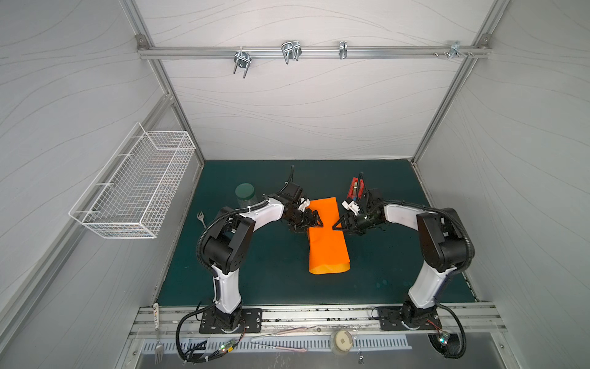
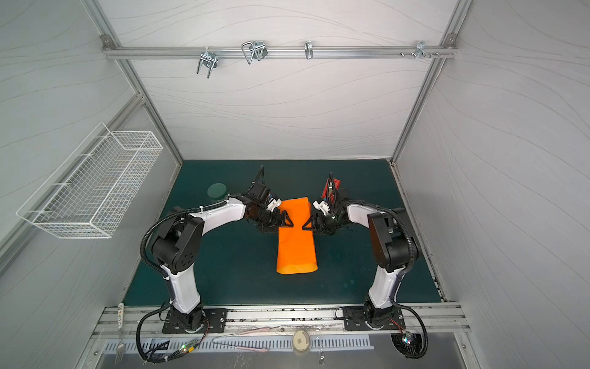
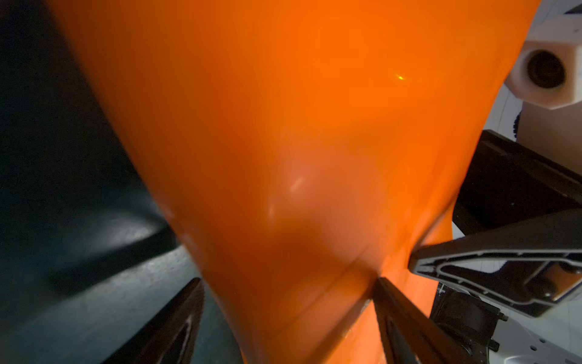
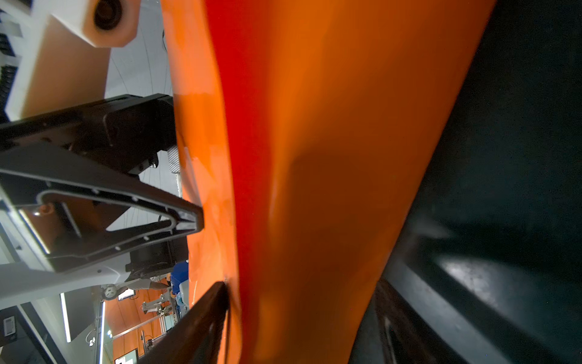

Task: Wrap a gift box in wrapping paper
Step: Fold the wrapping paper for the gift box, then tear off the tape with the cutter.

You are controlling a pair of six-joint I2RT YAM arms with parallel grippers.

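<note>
I count one wrapping paper (image 1: 327, 242), one jar (image 1: 245, 195), one tape dispenser (image 1: 355, 188), one wire basket (image 1: 127, 191), two forks (image 1: 200, 218) (image 1: 158, 350), four hooks (image 1: 243, 60) on the rail (image 1: 383, 51), and two pincers: my left gripper (image 1: 319, 222) and right gripper (image 1: 335, 227).

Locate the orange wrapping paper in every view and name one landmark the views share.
In a top view: the wrapping paper lies mid-mat, between the left gripper and right gripper.
In a top view: mid-mat, between the same two grippers.
Left wrist: it fills the picture's middle, running between the left gripper's fingers.
Right wrist: a broad orange band through the middle.
Shared landmark: the dark green mat bordering the paper.
</note>
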